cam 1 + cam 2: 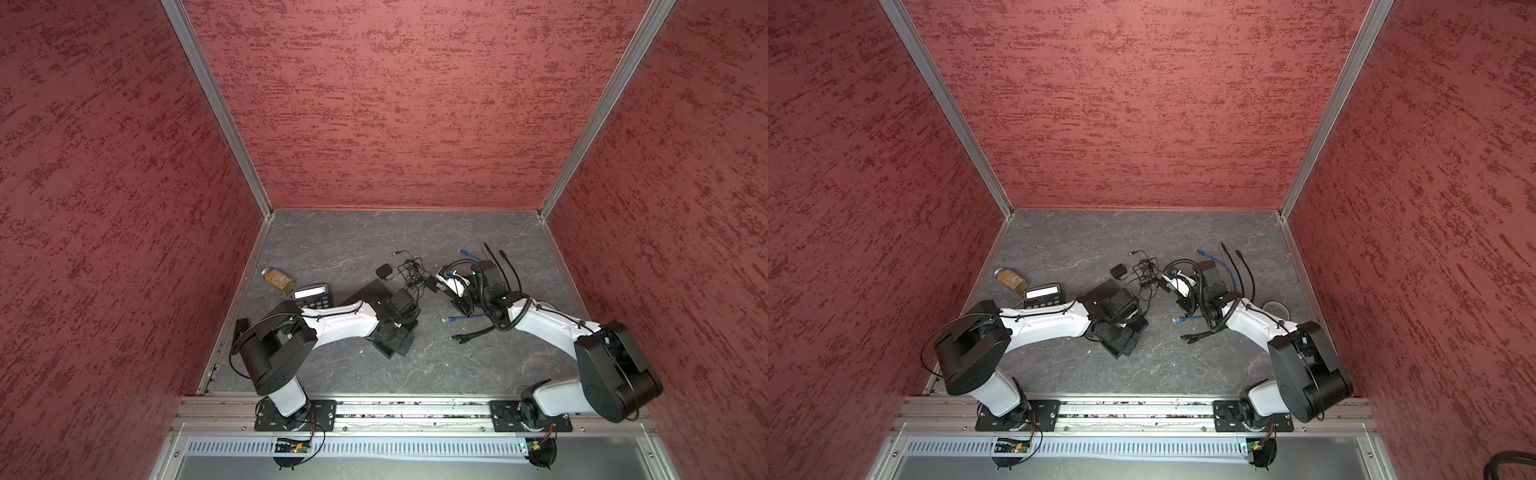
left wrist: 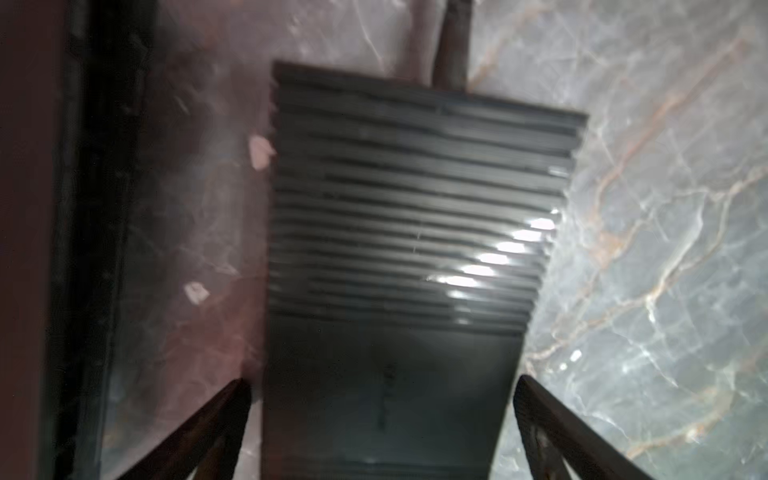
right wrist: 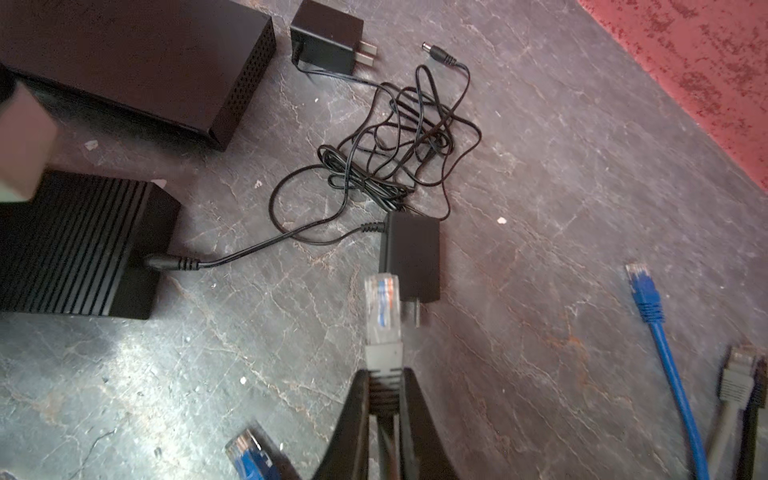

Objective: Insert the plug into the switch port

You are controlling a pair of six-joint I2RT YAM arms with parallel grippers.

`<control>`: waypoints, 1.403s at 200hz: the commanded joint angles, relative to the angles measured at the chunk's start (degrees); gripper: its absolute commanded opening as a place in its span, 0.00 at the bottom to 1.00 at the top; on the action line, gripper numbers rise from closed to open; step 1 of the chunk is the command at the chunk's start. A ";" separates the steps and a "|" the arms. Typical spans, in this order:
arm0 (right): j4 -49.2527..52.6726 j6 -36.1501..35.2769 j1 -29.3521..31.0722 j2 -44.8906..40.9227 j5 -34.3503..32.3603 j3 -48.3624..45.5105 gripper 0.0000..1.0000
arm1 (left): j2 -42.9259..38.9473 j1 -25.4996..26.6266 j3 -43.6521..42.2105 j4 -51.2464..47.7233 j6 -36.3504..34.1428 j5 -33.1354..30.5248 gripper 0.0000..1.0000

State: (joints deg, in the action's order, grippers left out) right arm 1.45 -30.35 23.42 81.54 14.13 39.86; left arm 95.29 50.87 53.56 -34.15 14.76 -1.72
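Observation:
The plug (image 3: 382, 307) is a clear network connector on a grey boot. It sticks out past the tips of my right gripper (image 3: 384, 374), which is shut on the boot, and it hangs just above a small black power adapter (image 3: 411, 253). The switch (image 3: 83, 245) is a ribbed black box lying on the marble floor with a thin power cord plugged into its end. My left gripper (image 2: 382, 382) stands open over the switch (image 2: 415, 208), one finger on each side of it. No port for the plug shows in any view. In a top view the right gripper (image 1: 442, 279) points toward the middle.
A larger black box with a perforated side (image 3: 145, 62) lies beyond the switch. A second adapter (image 3: 328, 37) and a tangled black cord (image 3: 395, 141) lie beside it. Loose blue cables (image 3: 648, 307) and a grey one (image 3: 737, 378) lie under my right arm. A calculator (image 1: 309, 294) and a jar (image 1: 277, 280) sit left.

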 commanded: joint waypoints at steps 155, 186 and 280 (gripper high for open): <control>-2.78 -8.85 0.13 10.37 8.11 6.92 0.04 | 2.60 -15.48 2.65 10.94 -3.72 11.37 1.00; 2.03 -9.56 1.52 11.78 8.31 9.57 0.04 | 0.49 -18.01 1.08 12.94 -2.34 14.96 1.00; 6.76 3.41 9.52 7.53 5.04 7.79 0.03 | -3.46 -22.83 -4.43 18.28 3.04 19.00 0.99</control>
State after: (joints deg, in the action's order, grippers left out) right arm 7.16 -32.69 31.62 91.70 19.38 48.45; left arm 91.66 28.47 49.06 -18.06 16.25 16.78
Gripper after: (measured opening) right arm 0.127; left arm 0.993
